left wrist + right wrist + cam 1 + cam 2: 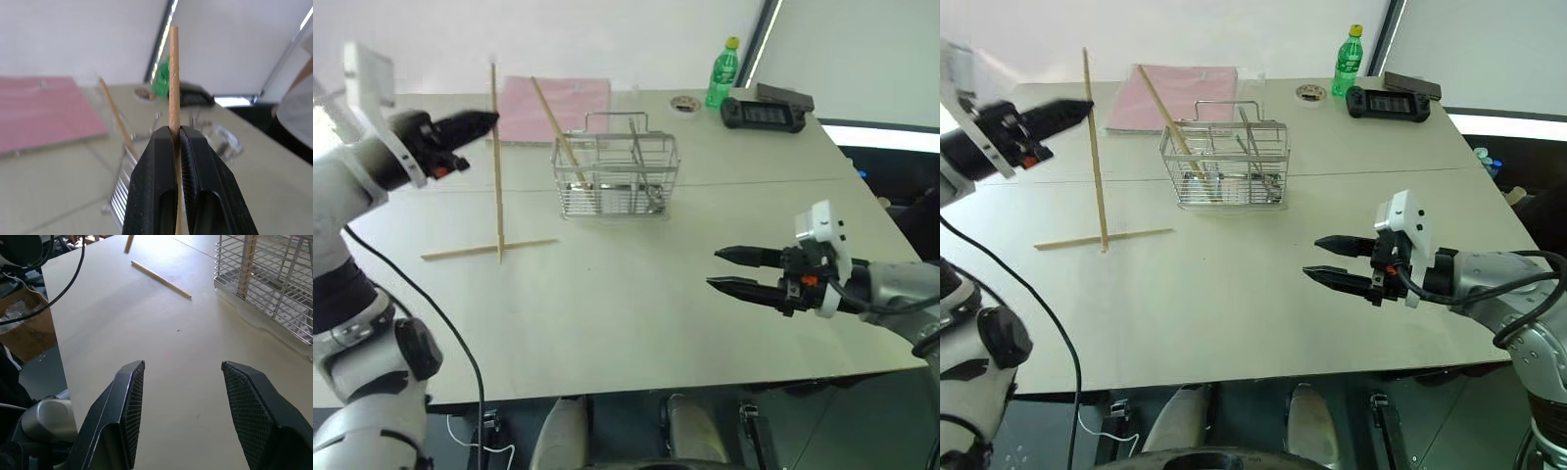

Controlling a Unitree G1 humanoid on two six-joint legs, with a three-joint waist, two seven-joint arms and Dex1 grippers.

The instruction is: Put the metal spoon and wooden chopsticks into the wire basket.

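R gripper [729, 269] nearest cam, low over table [636, 294] front-right; fingers spread, nothing between. Well apart from all task items.

L gripper [487, 120] raised at far left, fingers pressed together, pinching one wooden chopstick [496, 166] near its upper end; stick hangs approx. upright, lower tip in the air, clearly above tabletop. 2nd chopstick [489, 249] flat on table, seeming to cross by that tip. 3rd chopstick [556, 127] leans inside wire basket [617, 176], to right of L gripper, mid-table. Metal spoon [651, 196] seems in basket's right part, unclear.
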